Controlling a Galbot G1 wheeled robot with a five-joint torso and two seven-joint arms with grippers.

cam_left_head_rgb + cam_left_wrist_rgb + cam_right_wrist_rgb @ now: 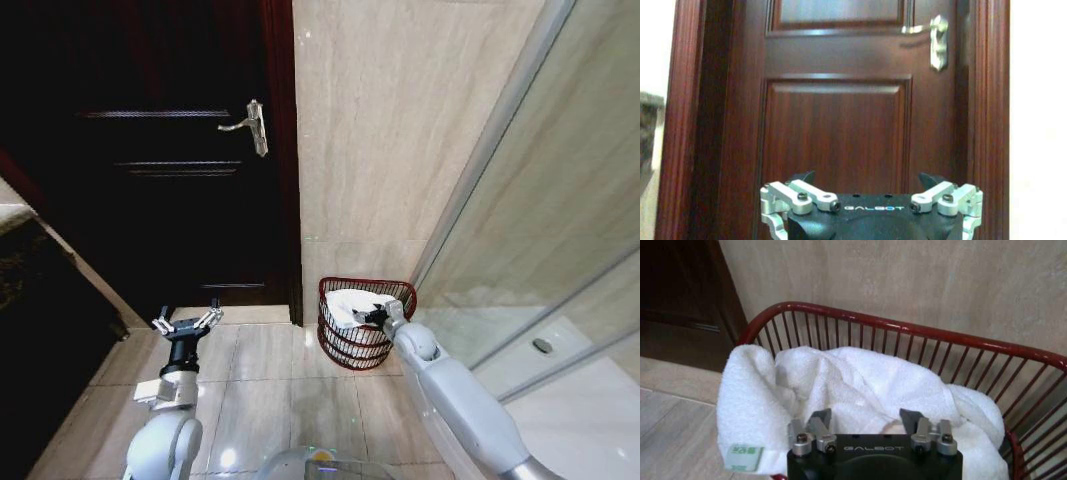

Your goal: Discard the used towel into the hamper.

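Hamper (pixel 362 338) lower centre of head view, against wall — white towel (pixel 345 305) inside, one edge draped over rim. Right gripper (pixel 372 317) at towel, fingers apart, gripping nothing. Left gripper (pixel 187 322) lower left — fingers wide.

head view looks down on both arms; left wrist view faces the door (pixel 840 125) closely.

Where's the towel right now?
The white towel lies in the red hamper by the wall right of the door, one corner draped over its rim, the open right gripper above it.
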